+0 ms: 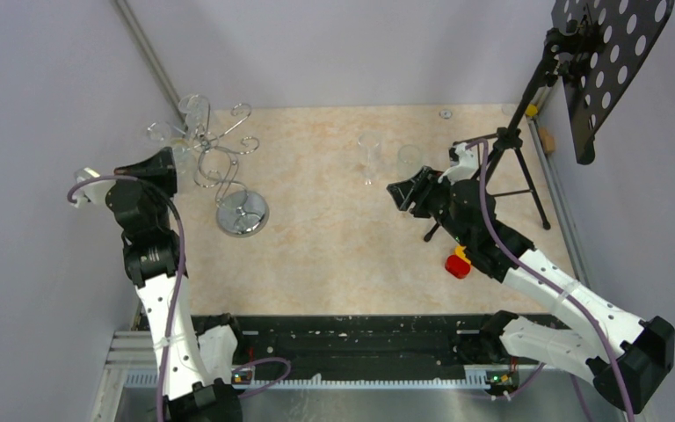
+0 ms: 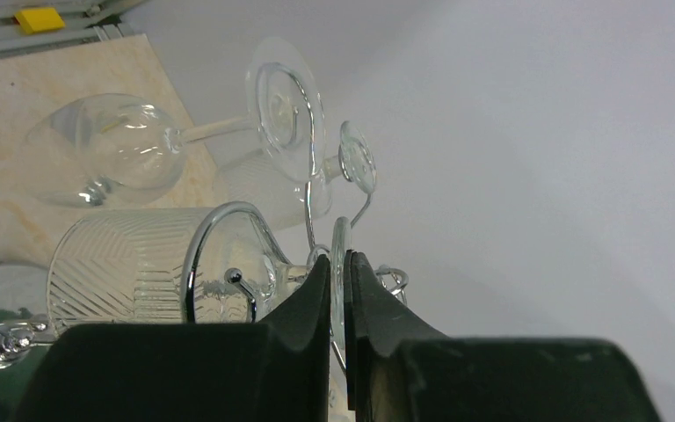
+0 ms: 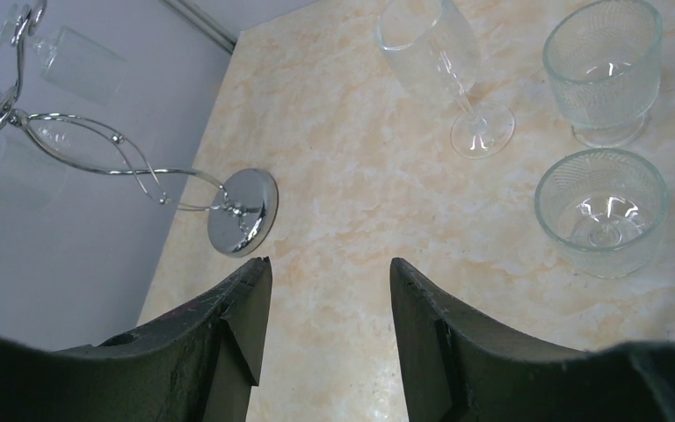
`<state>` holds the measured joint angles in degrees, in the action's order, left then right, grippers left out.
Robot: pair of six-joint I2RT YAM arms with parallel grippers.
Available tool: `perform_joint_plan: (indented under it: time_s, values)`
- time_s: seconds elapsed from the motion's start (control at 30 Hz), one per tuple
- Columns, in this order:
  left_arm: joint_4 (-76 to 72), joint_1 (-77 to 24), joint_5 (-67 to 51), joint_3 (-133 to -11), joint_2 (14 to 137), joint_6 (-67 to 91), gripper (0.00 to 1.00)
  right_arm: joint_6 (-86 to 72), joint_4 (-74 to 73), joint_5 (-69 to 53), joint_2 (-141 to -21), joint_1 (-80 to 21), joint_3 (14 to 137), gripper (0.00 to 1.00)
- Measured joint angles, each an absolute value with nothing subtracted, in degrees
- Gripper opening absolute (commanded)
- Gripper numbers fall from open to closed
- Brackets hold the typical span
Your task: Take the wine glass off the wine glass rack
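Three glasses hang on the wine glass rack point(image 1: 242, 214), which stands at the far-left edge of the surface point(image 1: 334, 255) close to the wall: a smooth glass point(image 2: 110, 149), a ribbed glass point(image 2: 259, 180), and the ribbed wine glass point(image 2: 132, 264), whose thin foot your left gripper point(image 2: 340, 268) pinches between its jaws. Three more stand right of centre, one flute point(image 3: 431, 48) and two ribbed bowls point(image 3: 599, 207), just ahead of your right gripper point(image 3: 330, 277), its jaws spread and empty. Bare surface lies open between the rack's base and them.

place: likely robot lab | cue: grey walls point(image 1: 334, 44), aluminium rail point(image 1: 145, 48) (a walled test cell)
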<state>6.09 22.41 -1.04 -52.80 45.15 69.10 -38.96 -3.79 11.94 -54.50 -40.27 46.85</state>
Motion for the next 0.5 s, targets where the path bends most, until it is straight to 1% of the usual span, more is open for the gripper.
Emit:
perform_joint_plan:
  time_s: [0.23,0.37,0.5]
  values:
    - [9.17,22.41,-4.80,-53.65,43.97,68.53,0.00,-38.98,-3.79,11.88,-54.50,-40.21,46.85,0.53]
    - [14.04,22.41,-5.15,-54.98,42.09,67.46,0.00,-39.00,-3.77,11.60,-54.52,-40.21,46.85,0.53]
    - [18.57,22.41,-5.17,-56.93,41.47,66.78,0.00,-39.09,-3.77,10.74,-54.54,-40.21,46.85,0.56]
